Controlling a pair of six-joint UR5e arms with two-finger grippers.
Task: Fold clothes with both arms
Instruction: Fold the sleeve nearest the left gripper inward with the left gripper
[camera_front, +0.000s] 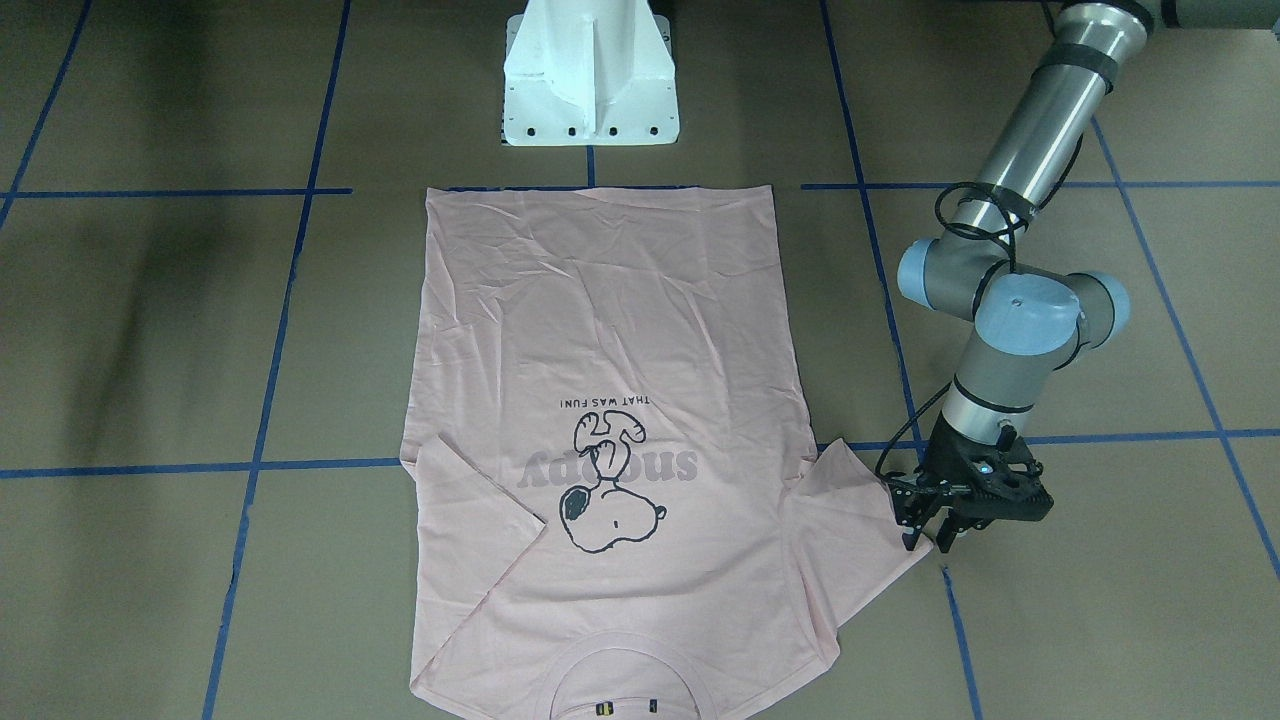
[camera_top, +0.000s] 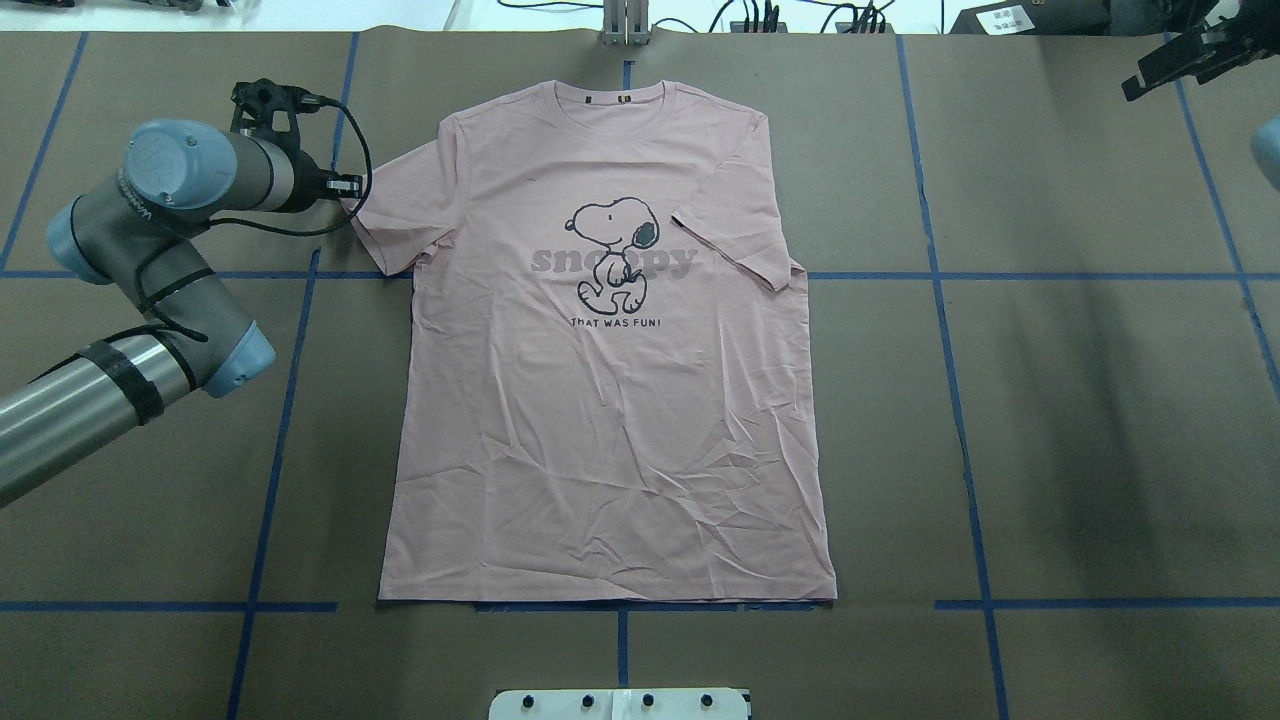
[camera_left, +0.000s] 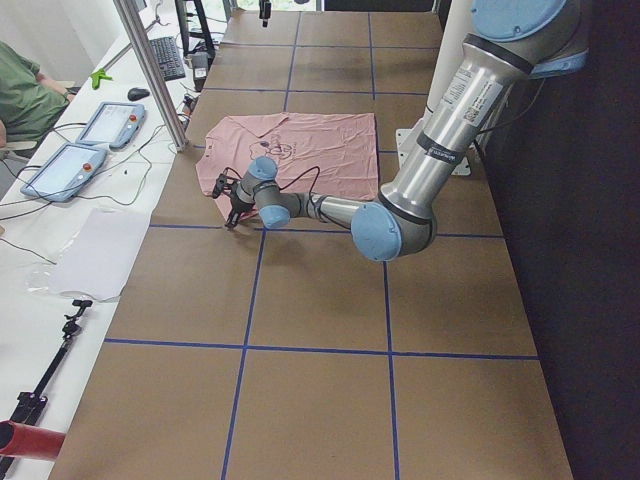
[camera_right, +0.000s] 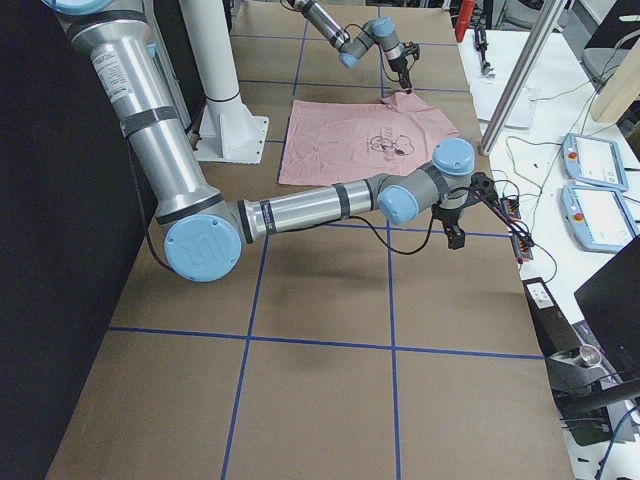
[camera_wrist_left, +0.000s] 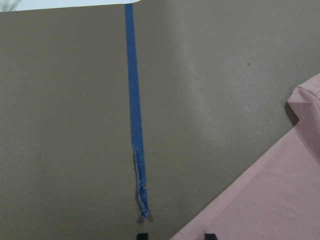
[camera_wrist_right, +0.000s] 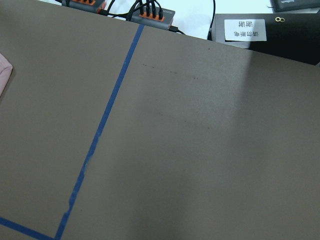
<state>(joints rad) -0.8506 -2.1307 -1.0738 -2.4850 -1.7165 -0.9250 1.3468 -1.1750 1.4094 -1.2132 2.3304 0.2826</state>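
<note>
The left gripper (camera_front: 928, 545), fingers spread, straddles the hem of the pink Snoopy T-shirt's (camera_front: 600, 320) sleeve (camera_front: 850, 510), with the shirt body beyond one finger.

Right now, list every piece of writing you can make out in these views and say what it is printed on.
"snoopy": greyish lettering across the chest of the pink T-shirt.
"THAT WAS FUN!": small black capitals under the cartoon dog on the same shirt.
White label in the right wrist view: "请勿断电 谢谢", upside down.
Lettering on the left arm: too small to read.
</note>
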